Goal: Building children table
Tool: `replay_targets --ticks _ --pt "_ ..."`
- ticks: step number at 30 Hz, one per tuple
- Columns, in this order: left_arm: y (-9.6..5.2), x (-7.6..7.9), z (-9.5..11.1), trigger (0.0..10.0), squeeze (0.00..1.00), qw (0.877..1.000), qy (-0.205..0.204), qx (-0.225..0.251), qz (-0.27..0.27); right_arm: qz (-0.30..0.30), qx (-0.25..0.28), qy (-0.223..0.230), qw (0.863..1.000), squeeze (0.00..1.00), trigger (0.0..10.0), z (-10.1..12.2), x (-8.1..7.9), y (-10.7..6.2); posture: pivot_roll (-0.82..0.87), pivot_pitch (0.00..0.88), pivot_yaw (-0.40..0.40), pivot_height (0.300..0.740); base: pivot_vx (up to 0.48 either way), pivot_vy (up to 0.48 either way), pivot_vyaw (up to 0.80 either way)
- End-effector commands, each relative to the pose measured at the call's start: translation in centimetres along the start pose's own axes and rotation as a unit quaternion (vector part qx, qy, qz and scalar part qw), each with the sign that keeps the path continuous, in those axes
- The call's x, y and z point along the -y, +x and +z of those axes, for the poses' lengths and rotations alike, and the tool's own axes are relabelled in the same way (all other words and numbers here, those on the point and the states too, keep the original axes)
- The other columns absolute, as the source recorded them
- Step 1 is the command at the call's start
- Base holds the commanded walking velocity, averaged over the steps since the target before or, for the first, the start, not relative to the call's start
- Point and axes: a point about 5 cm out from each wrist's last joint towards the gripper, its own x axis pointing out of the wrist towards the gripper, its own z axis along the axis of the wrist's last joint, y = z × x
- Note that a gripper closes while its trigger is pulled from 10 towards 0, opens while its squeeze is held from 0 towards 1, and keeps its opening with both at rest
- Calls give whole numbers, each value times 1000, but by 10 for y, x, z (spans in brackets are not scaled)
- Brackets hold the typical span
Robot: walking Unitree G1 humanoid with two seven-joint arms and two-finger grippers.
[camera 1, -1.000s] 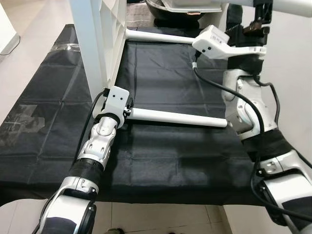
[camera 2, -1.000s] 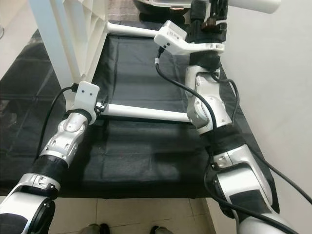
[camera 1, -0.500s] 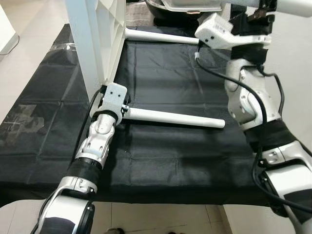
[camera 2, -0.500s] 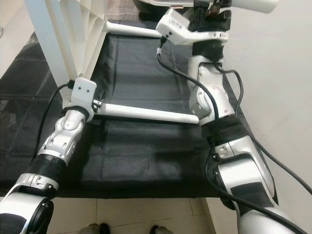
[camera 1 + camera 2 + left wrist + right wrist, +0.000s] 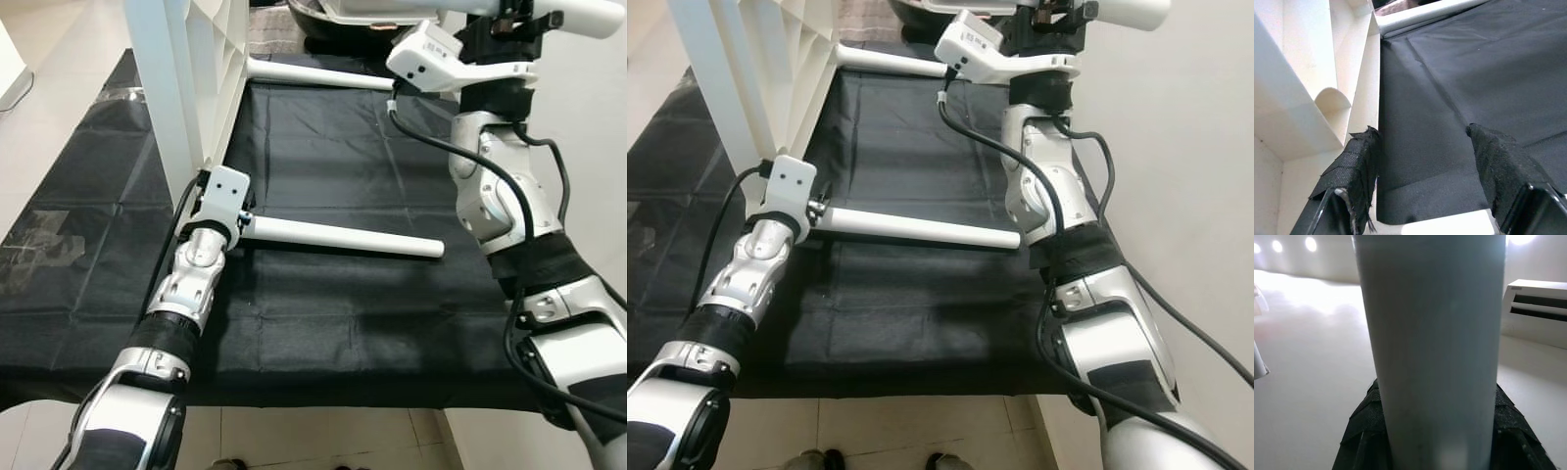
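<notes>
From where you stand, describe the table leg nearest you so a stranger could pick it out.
On the black cloth beside the upended white tabletop, a white leg lies flat. The left end effector meets its left end. A second leg lies farther back, and a third is raised, gripped in the right end effector.

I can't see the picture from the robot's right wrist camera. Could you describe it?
A thick white table leg stands upright, clamped between the right gripper and its black fabric-covered fingers. Behind it lies a bright, pale ceiling.
</notes>
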Motion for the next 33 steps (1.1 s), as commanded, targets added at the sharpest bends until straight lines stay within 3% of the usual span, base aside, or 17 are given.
replay_targets --ticks 1,5,7,9,11,13,15,21,23,25,26,28,29,30,31,32,33 --pt "0 -21 -8 10000 0 999 7 -16 37 -3 -16 21 1000 0 0 -4 2 2 107 161 -62 740 0 0 0" --pt "2 -49 -7 10000 0 997 45 -17 55 -5 -40 1 999 0 0 -24 8 8 108 158 -63 740 0 0 0" --pt "2 -49 -7 10000 0 997 45 -17 55 -5 -40 1 999 0 0 -24 8 8 108 158 -63 740 0 0 0" --pt "4 -70 -2 10000 0 993 108 -6 53 5 -68 -11 998 0 0 -44 9 8 108 159 -62 740 0 0 0" --pt "4 -70 -2 10000 0 993 108 -6 53 5 -68 -11 998 0 0 -44 9 8 108 159 -62 740 0 0 0" --pt "9 -104 16 10000 0 980 189 11 55 27 -127 -15 991 0 0 -77 8 0 126 164 -59 740 0 0 0" --pt "10 -120 26 10000 0 973 221 19 61 32 -159 -10 987 0 0 -92 9 -4 131 164 -58 740 0 0 0" --pt "18 -147 69 10000 0 951 296 58 74 7 -243 19 970 0 0 -124 18 -15 144 165 -51 740 0 0 0" --pt "20 -150 83 10000 0 944 313 72 77 -2 -294 57 954 0 0 -133 18 -22 163 164 -47 740 0 0 0" --pt "27 -149 118 10000 0 928 348 110 79 -4 -392 143 909 0 0 -146 8 -41 177 161 -37 740 0 0 0" --pt "27 -149 118 10000 0 928 348 110 79 -4 -392 143 909 0 0 -146 8 -41 177 161 -37 740 0 0 0" --pt "31 -146 142 10000 0 917 365 136 80 8 -470 210 858 0 0 -151 -7 -61 184 160 -31 740 0 0 0" --pt "31 -146 142 10000 0 917 365 136 80 8 -470 210 858 0 0 -151 -7 -61 184 160 -31 740 0 0 0" --pt "32 -143 152 10000 0 912 373 149 80 9 -516 247 820 0 0 -153 -16 -75 190 158 -25 740 0 0 0" --pt "32 -143 152 10000 0 912 373 149 80 9 -516 247 820 0 0 -153 -16 -75 190 158 -25 740 0 0 0" --pt "34 -140 164 10000 0 907 380 164 78 12 -546 270 793 0 0 -152 -23 -87 198 157 -23 740 0 0 0" --pt "34 -140 164 10000 0 907 380 164 78 12 -546 270 793 0 0 -152 -23 -87 198 157 -23 740 0 0 0"
